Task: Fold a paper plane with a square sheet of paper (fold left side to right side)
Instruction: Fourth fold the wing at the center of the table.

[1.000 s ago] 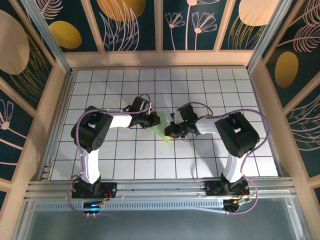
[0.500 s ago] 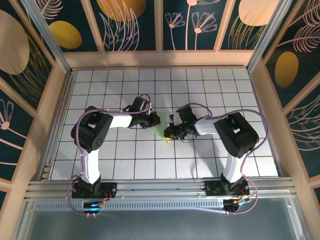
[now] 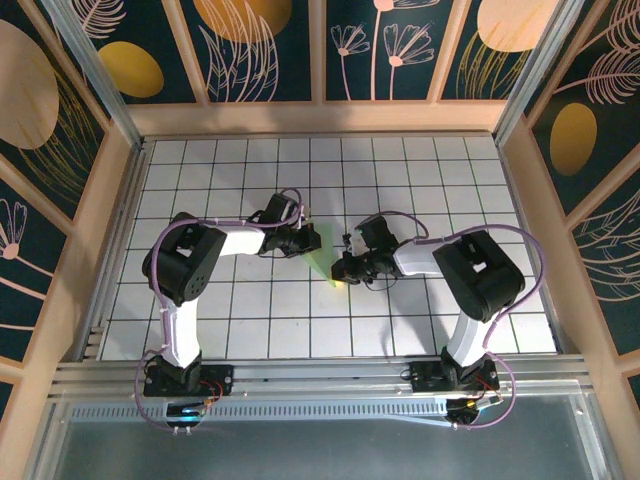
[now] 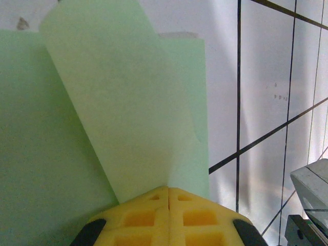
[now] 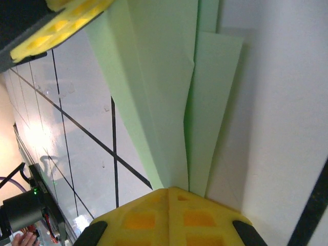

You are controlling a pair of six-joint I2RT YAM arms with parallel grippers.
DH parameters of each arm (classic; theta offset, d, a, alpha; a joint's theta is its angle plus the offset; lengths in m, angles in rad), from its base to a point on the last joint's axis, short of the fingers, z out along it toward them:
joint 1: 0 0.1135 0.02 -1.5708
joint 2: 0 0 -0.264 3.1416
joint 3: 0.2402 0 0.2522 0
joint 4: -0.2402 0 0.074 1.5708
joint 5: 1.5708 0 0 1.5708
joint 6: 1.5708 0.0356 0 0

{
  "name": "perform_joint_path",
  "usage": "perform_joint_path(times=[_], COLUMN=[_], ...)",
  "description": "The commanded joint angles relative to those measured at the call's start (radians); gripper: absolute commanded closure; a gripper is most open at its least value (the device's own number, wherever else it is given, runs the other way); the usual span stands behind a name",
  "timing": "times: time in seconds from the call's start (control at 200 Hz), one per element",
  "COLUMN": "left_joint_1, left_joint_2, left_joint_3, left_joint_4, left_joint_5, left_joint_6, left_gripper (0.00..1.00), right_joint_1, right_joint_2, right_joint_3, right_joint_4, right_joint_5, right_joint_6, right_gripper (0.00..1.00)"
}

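The pale-green paper point(image 3: 322, 262) lies folded into a narrow pointed shape with long overlapping flaps, between my two grippers on the white grid table point(image 3: 250, 180). My left gripper point(image 3: 317, 241) is shut, its yellow fingertips together at the paper's far end, where a raised flap point(image 4: 128, 102) runs out from the tips point(image 4: 168, 188). My right gripper point(image 3: 339, 270) is also shut, its tips point(image 5: 169, 189) at the paper's narrow near end, where the folded layers point(image 5: 159, 77) converge. I cannot tell whether either gripper pinches the paper or only presses on it. The left gripper's yellow fingers point(image 5: 56, 31) show in the right wrist view.
Wooden walls point(image 3: 320, 118) with dark floral panels close in the table at the back and on both sides. An aluminium rail point(image 3: 320, 375) runs along the near edge by the arm bases. Open grid tiles lie around the paper on all sides.
The right arm's elbow has swung a little to the right and its gripper has edged slightly nearer. The left arm and the paper have stayed put.
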Motion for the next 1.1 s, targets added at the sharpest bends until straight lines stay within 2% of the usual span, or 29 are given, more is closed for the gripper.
perform_joint_path(times=[0.0, 0.395, 0.666, 1.096], left_joint_1=[-0.004, -0.005, -0.005, -0.005], left_joint_2=[0.048, 0.045, 0.038, 0.034], left_joint_3=[-0.023, -0.02, -0.022, -0.023], left_joint_4=[-0.134, -0.141, -0.135, -0.114], left_joint_5=[-0.071, -0.074, -0.067, -0.046], left_joint_6=[-0.001, 0.008, 0.007, -0.006], left_gripper=[1.0, 1.0, 1.0, 1.0], right_joint_1=[0.021, 0.016, 0.002, -0.004], right_joint_2=[-0.016, -0.057, -0.098, 0.068], right_joint_3=[-0.047, 0.011, 0.085, 0.176], right_joint_4=[-0.14, -0.164, -0.079, -0.036], right_joint_5=[0.0, 0.032, 0.01, 0.091], right_joint_6=[-0.011, -0.021, 0.011, 0.037], right_gripper=[1.0, 1.0, 1.0, 1.0])
